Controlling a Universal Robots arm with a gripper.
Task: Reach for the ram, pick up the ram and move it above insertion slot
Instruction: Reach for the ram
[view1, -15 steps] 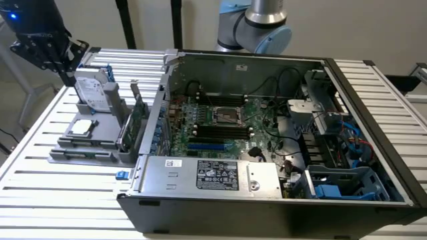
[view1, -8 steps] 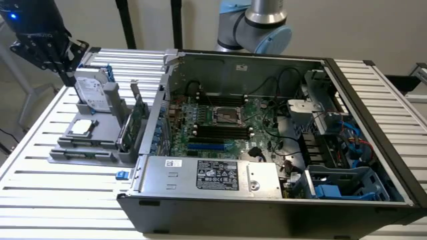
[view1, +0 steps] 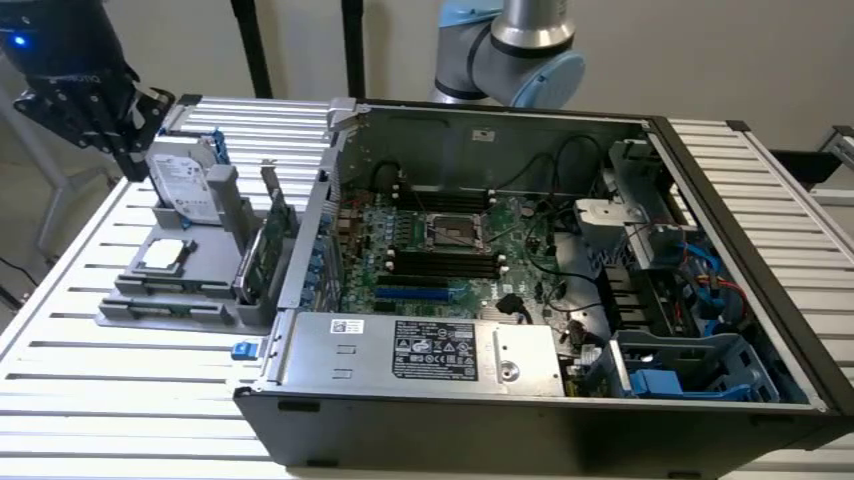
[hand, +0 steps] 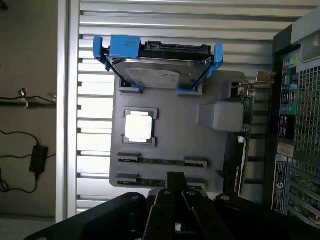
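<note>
Gripper: up at the far left of the exterior view, hanging over the slatted table, above the ram end of the gray holder. Open or closed: closed. Holds nothing that shows.

Holder: on the table, just to the exterior view's left of the open computer case. Far end: hard drive in blue rails, standing on edge. Middle: a square processor chip, lying flat. Side toward the case: a green expansion card, upright.

Ram: thin green stick seated on edge between two gray clips at the holder's near end, well below the gripper. A second stick sits in the row just beside it, nearer the holder's edge, partly hidden by the gripper body in the wrist view.

Insertion slots: black rows on the motherboard, just near of the processor socket, inside the case.
</note>
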